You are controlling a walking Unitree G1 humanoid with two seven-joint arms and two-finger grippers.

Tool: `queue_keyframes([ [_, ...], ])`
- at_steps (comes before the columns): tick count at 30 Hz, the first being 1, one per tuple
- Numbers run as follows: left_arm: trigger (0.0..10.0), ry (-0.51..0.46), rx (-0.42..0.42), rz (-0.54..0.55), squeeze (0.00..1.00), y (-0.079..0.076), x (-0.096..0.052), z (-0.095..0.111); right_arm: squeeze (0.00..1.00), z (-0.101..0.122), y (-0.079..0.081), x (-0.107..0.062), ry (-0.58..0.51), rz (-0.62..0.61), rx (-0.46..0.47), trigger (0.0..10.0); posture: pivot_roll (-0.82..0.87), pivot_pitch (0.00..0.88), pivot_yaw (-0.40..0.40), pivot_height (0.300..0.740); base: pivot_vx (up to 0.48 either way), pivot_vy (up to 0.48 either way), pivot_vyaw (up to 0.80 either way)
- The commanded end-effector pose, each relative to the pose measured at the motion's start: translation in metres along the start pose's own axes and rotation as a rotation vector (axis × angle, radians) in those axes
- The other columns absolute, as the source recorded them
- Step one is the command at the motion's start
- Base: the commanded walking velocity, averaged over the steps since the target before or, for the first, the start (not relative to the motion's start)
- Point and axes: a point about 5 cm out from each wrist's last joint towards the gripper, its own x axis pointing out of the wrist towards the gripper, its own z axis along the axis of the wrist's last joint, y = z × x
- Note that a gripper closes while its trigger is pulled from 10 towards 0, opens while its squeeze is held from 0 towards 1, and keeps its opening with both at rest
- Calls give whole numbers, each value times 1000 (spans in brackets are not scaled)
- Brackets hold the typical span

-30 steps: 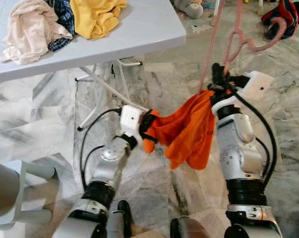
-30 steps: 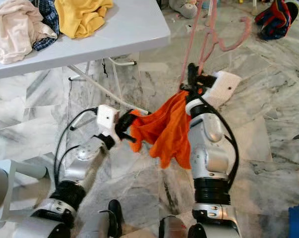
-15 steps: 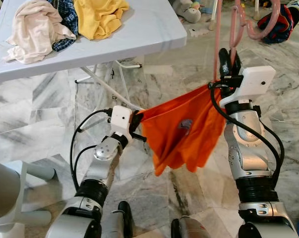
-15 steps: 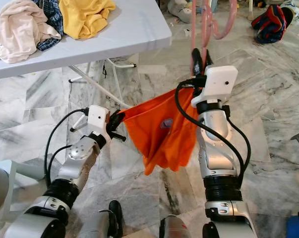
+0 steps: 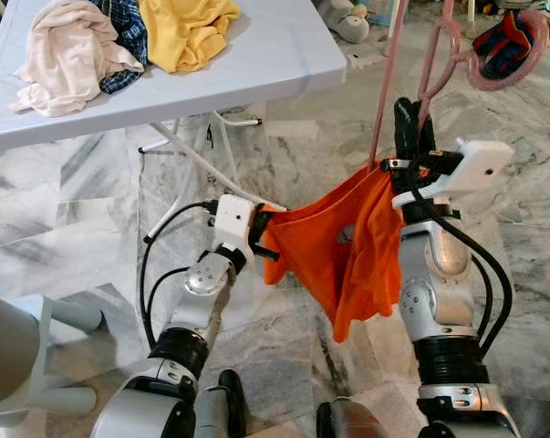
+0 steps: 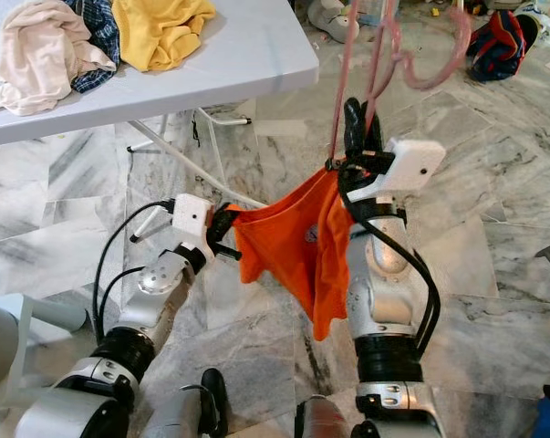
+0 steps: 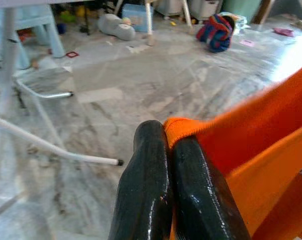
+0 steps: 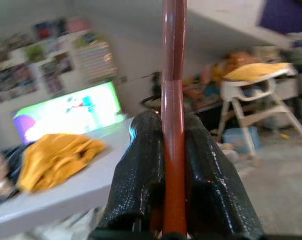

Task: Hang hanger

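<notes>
At the far left a white tabletop (image 5: 256, 55) is carrying a heap of clothes: a cream garment (image 5: 69, 50), a checked blue one (image 5: 124, 36) and a yellow one (image 5: 188, 27). Its metal legs (image 5: 202, 160) are standing on a grey marble floor (image 5: 74, 237).

Below the tabletop's near edge, the left pincer (image 5: 259, 233) is reaching toward the middle. Its two black fingers (image 7: 156, 190) are pressed together, pinching the folded hem of an orange shirt (image 5: 334, 251). The shirt is stretching from that corner up and across to the right, sagging in between, and one long tail of it is hanging down between the two arms.

The right pincer (image 5: 411, 132) is pointing upward, raised higher than the left one. Its fingers (image 8: 140, 170) are closed tight around the stem of a pink hanger (image 5: 430, 78), which is passing between them. The hanger's long axis is running nearly upright, leaning a little to the right as it rises; its hook (image 5: 498, 64) is curling over at the top, toward the right. The shirt's upper edge is gathered at the right pincer, just where the hanger is being gripped.

Farther right on the floor, beyond the hook, a bundle of red and blue cloth (image 5: 503, 41) is lying.
</notes>
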Motion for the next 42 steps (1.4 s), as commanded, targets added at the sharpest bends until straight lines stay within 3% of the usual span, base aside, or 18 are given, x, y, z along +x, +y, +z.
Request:
queue_keyframes([
  [1, 0, 19, -3, -6, 0, -1, -5, -7, 0, 14, 0, 7, -86, 94, -356, 10000, -28, 184, 8, 740, 0, 0, 0],
  [2, 0, 32, -26, -7, 0, -1, -8, -10, 0, 15, 21, 5, -142, 313, -544, 10000, -25, 186, 19, 740, 0, 0, 0],
  [5, 0, 28, -36, -19, 0, -3, -9, -11, 0, 13, 25, 10, -117, 296, -447, 10000, -34, 196, 23, 740, 0, 0, 0],
  [7, 0, 41, -11, -39, 0, -7, -9, -14, 0, -5, 37, 5, 1, 493, -391, 10000, -25, 198, 24, 740, 0, 0, 0],
  [9, 0, 46, 6, -38, 0, -7, -8, -13, 0, -8, 39, -1, 27, 552, -358, 10000, -23, 199, 24, 740, 0, 0, 0],
  [11, 0, 31, 13, -25, 0, -4, -6, -9, 0, -3, 23, 7, 39, 380, -219, 10000, -23, 202, 16, 740, 0, 0, 0],
  [12, 0, 31, 14, -13, 0, -2, -7, -8, 0, -4, 20, 7, 59, 366, -166, 10000, -24, 203, 16, 740, 0, 0, 0],
  [14, 0, 41, 6, -2, 0, 0, -8, -11, 0, -6, 22, 4, 76, 415, -184, 10000, -29, 204, 16, 740, 0, 0, 0],
  [15, 0, 47, 3, 3, 0, -1, -9, -13, 0, 2, 13, 14, 50, 261, 21, 10000, -30, 206, 13, 740, 0, 0, 0],
  [16, 0, 47, 3, 2, 0, -2, -9, -13, 0, 4, 9, 17, 39, 196, 116, 10000, -30, 206, 13, 740, 0, 0, 0],
  [18, 0, 43, 5, -2, 0, -4, -9, -13, 0, 2, 6, 16, 47, 216, 18, 10000, -29, 206, 8, 740, 0, 0, 0],
  [21, 0, 42, 4, -2, 0, -6, -9, -13, 0, -8, 6, 10, 94, 241, -37, 10000, -27, 209, 6, 740, 0, 0, 0],
  [30, 0, 65, 15, 27, 0, 1, -12, -18, 0, -22, 9, -15, 197, 285, -1, 10000, -28, 216, -1, 740, 0, 0, 0],
  [36, 0, 67, 25, 71, 0, 5, -10, -17, 0, -22, 13, -28, 238, 418, -6, 10000, -40, 217, 1, 740, 0, 0, 0],
  [37, 980, 68, 28, 79, 0, 7, -9, -16, 0, -19, 13, -30, 240, 442, 16, 10000, -40, 216, 1, 740, 0, 0, 0],
  [38, 980, 70, 30, 83, 0, 8, -9, -15, 0, -18, 13, -31, 242, 457, 32, 10000, -40, 216, 1, 740, 0, 0, 0],
  [39, 1804, 74, 29, 90, 0, 10, -8, -15, 0, -15, 12, -33, 247, 482, 61, 10000, -42, 216, 1, 740, 0, 0, 0],
  [42, 1294, 62, -15, 105, 0, 15, -7, -11, 0, -9, 10, -40, 280, 585, 70, 10000, -47, 216, 2, 740, 0, 0, 0],
])
